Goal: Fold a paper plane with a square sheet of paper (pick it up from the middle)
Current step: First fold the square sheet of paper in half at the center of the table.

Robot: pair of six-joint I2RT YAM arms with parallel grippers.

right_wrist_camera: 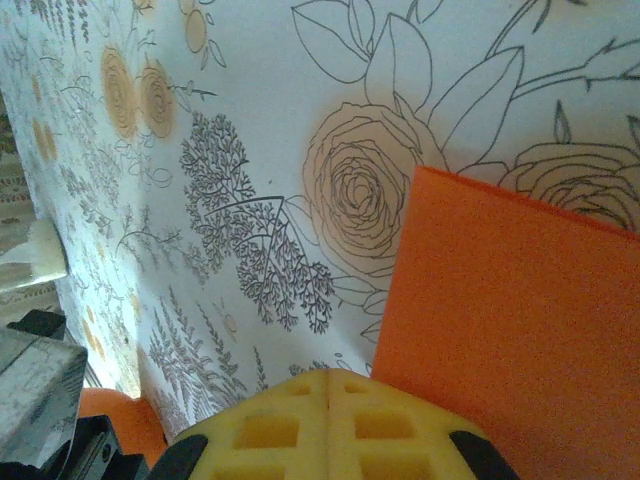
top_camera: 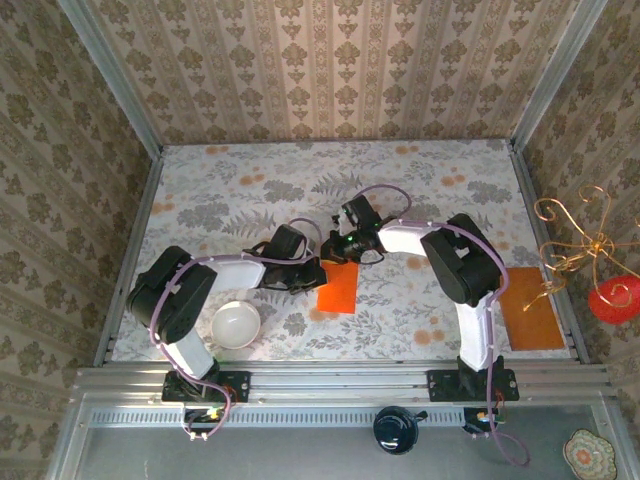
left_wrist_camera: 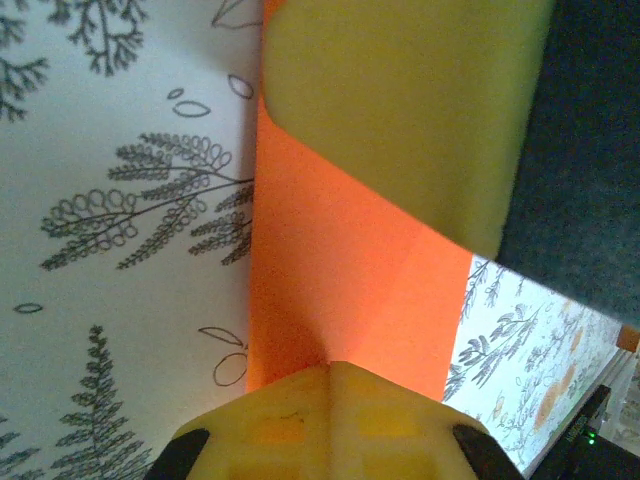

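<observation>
- Floral-printed bench (top_camera: pixel 440 200): carries everything. Its cloth looks smooth, so I judge a dragged sheet would slide on it rather than crease.
- Dull brownish-orange flat rectangle (top_camera: pixel 532 308): lies well to the right of the round white bowl (top_camera: pixel 235 325), apart from the work.
- Bright orange square sheet of paper (top_camera: pixel 340 292): already folded into a narrower shape, it lies just right of the bowl and slightly beyond it. A crease shows in the left wrist view (left_wrist_camera: pixel 350 260).
- Left claw (top_camera: pixel 310 275): sits partway along the sheet's edge on the bowl's side, pads together (left_wrist_camera: pixel 328 375) where the crease meets them, apparently clamped on the paper. If it pulls while the other claw pins, the thin paper could tear.
- Right claw (top_camera: pixel 337 250): further from the bowl, at the sheet's far edge, pads pressed together (right_wrist_camera: pixel 328 385) over the paper's edge (right_wrist_camera: pixel 520 320). I cannot tell whether it pinches the paper. Uneven pressure could skew the next fold.
</observation>
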